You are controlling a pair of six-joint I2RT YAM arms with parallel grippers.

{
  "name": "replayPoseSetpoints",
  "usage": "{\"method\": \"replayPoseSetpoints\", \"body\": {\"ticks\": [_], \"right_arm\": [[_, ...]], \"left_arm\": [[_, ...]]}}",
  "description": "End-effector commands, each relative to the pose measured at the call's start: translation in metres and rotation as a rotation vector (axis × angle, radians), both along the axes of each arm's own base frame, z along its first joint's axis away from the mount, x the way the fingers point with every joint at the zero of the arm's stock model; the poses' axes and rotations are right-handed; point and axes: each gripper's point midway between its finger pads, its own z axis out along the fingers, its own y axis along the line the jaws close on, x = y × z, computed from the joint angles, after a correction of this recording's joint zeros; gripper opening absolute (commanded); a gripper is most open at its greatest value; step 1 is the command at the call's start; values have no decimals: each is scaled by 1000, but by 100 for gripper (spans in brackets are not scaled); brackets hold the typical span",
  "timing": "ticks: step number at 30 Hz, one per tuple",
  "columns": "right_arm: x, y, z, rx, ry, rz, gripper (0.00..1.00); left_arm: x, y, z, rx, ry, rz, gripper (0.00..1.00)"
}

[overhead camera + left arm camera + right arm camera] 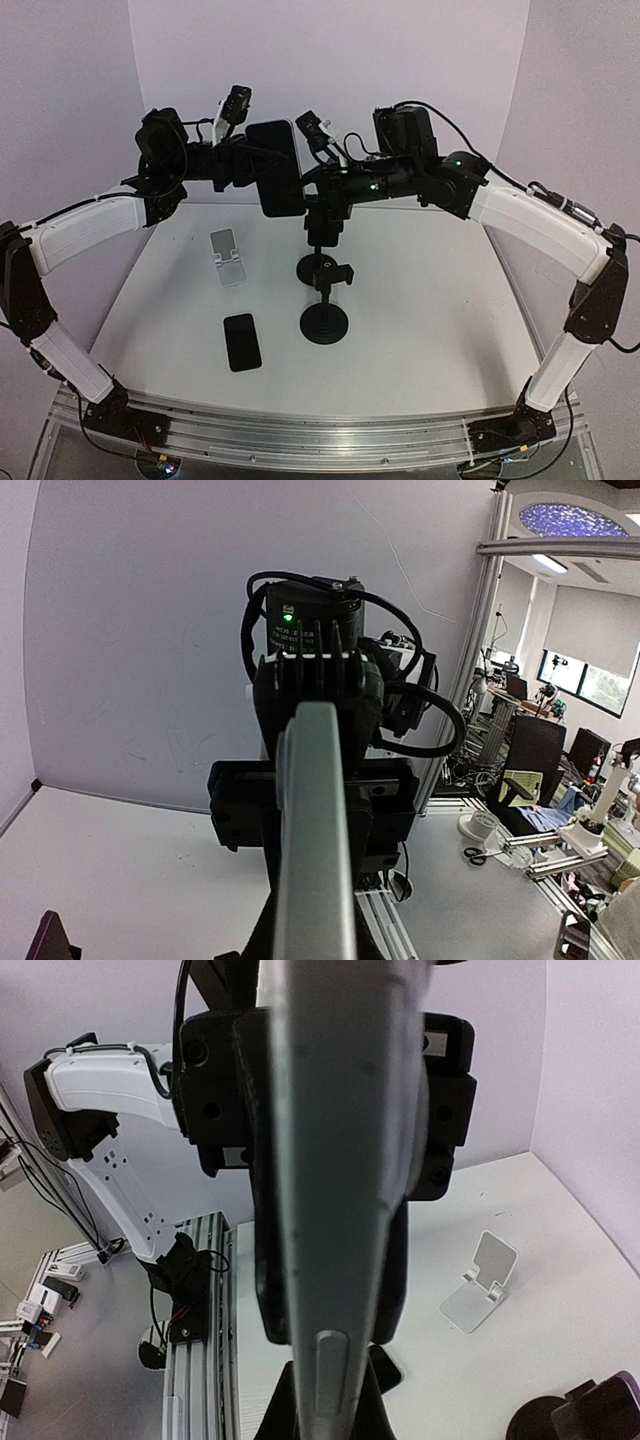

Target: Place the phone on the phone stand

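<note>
You get the raised phone (pixel 276 168) only edge-on in both wrist views. It sits so close that its metal side is blurred and its face is hidden. It runs off the bottom edge in the left wrist view and off the top edge in the right. From above, the fingertips of the left gripper (pixel 250 165) and right gripper (pixel 310 182) are lost against its dark body. In the right wrist view the second phone (pixel 385 1368) on the table is mostly covered by the raised one. The black pole stand (pixel 323 290) has its top hidden behind the right gripper. A dark shape (pixel 50 942) is cut off at the left wrist view's bottom corner, and you cannot tell what it is.
</note>
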Motion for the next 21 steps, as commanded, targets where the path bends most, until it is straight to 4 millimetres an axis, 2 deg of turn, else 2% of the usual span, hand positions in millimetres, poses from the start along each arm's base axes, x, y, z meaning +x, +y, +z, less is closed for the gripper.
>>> {"method": "replayPoseSetpoints", "body": {"ticks": [1, 3, 4, 6, 7, 10, 11, 13, 15, 17, 19, 21], "right_arm": [[6, -6, 19, 10, -84, -27, 0], [12, -11, 19, 0, -84, -74, 3], [16, -16, 19, -2, -81, -111, 17], [33, -27, 13, -28, -73, -238, 50], [42, -36, 9, -43, -65, -315, 61], [65, -72, -9, -70, 29, -585, 78], [69, -87, -16, -74, 67, -675, 80], [70, -117, -44, -101, 139, -819, 80], [63, -141, -75, -133, 206, -903, 79], [51, -163, -104, -169, 251, -955, 73], [39, -174, -122, -193, 262, -963, 69], [28, -173, -136, -194, 244, -937, 66]], "left_arm": [[-13, 4, 14, 1, -38, -45, 0], [-11, 4, 12, -2, -39, -26, 0], [-9, 4, 10, -2, -34, -8, 0], [-5, 1, 6, -5, -31, 29, 0], [-3, -1, 4, -12, -37, 56, 0], [5, -9, 2, -49, -56, 156, 0], [8, -12, 2, -62, -49, 182, 0], [13, -16, 5, -95, -38, 217, 0], [18, -19, 6, -123, -21, 240, 0], [25, -23, 6, -139, 3, 269, 0], [33, -29, 2, -147, 24, 313, 0], [34, -36, 0, -157, 18, 343, 0]]}}
